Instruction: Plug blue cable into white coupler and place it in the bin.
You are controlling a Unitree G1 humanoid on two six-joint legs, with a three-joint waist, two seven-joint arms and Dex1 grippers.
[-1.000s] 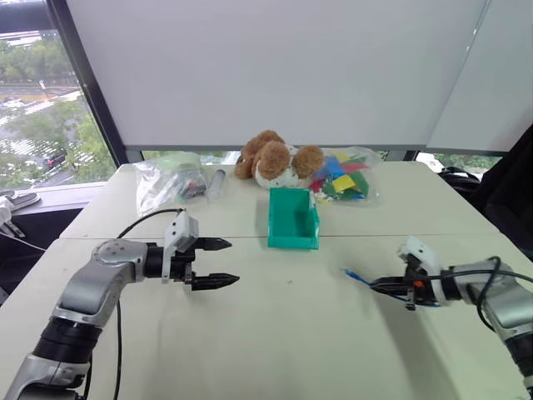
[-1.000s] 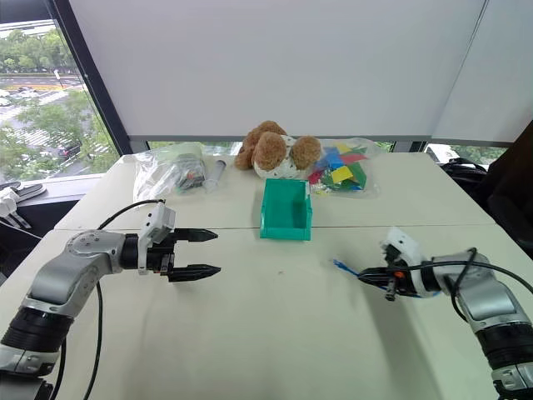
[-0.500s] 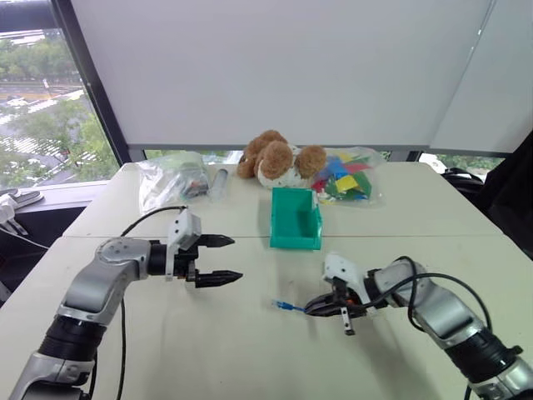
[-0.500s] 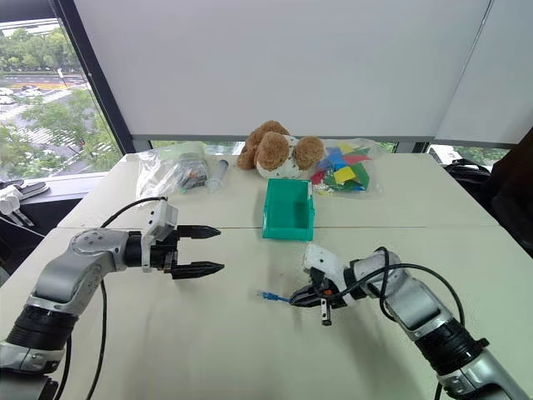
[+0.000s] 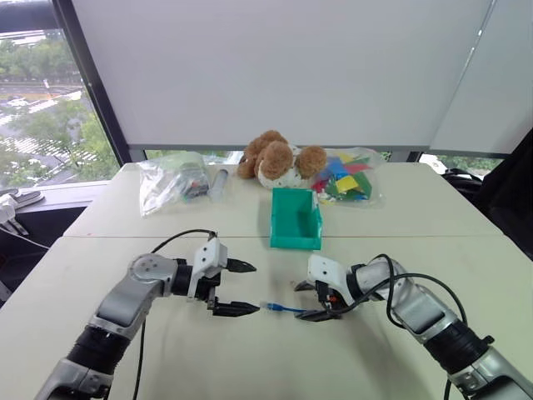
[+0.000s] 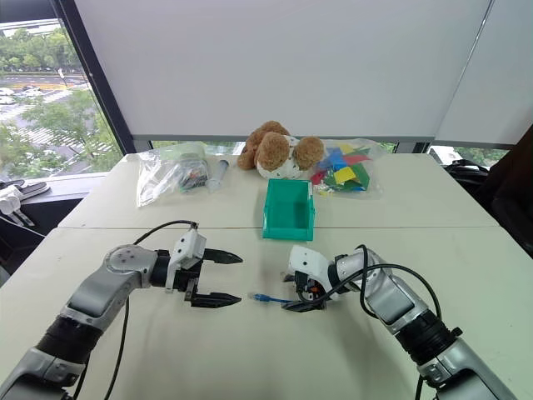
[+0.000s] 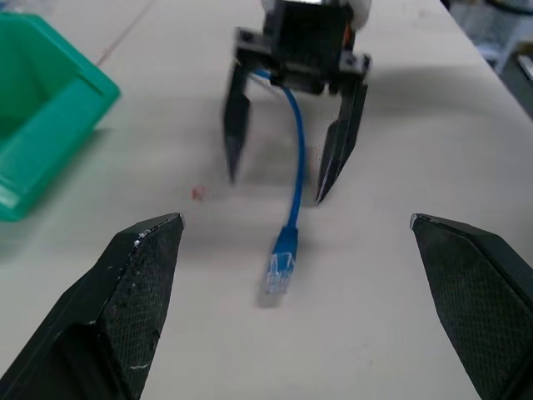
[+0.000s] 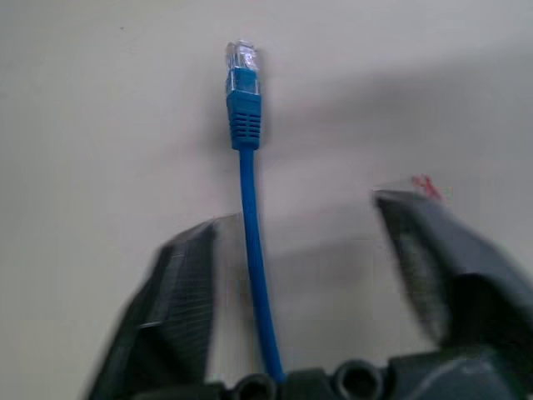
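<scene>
The blue cable (image 7: 289, 218) lies on the white table (image 5: 250, 358) with its clear plug pointing toward the left gripper (image 5: 240, 287). The right gripper (image 5: 306, 300) stands spread around the cord, both fingers apart from it, so the cable looks let go, resting between the jaws and not pinched. The left gripper is likewise spread wide and holds nothing; its fingers frame the plug from just beside it.

This reads as a hand-over or regrasp early in the plugging step: the cord is laid where the left arm can take the plug end. The next move seems to call for the left fingers to close on the blue boot behind the plug, squarely, so the plug stays aimed. I cannot make out the white coupler anywhere.

Counted: one blue cable, one teal bin (image 5: 295, 219) at about twelve o'clock from the cable, well apart and empty; one plush dog (image 5: 275, 158) beyond it; two clear bags, one with coloured pieces (image 5: 346, 179) at one o'clock, one (image 5: 171, 179) at eleven.
</scene>
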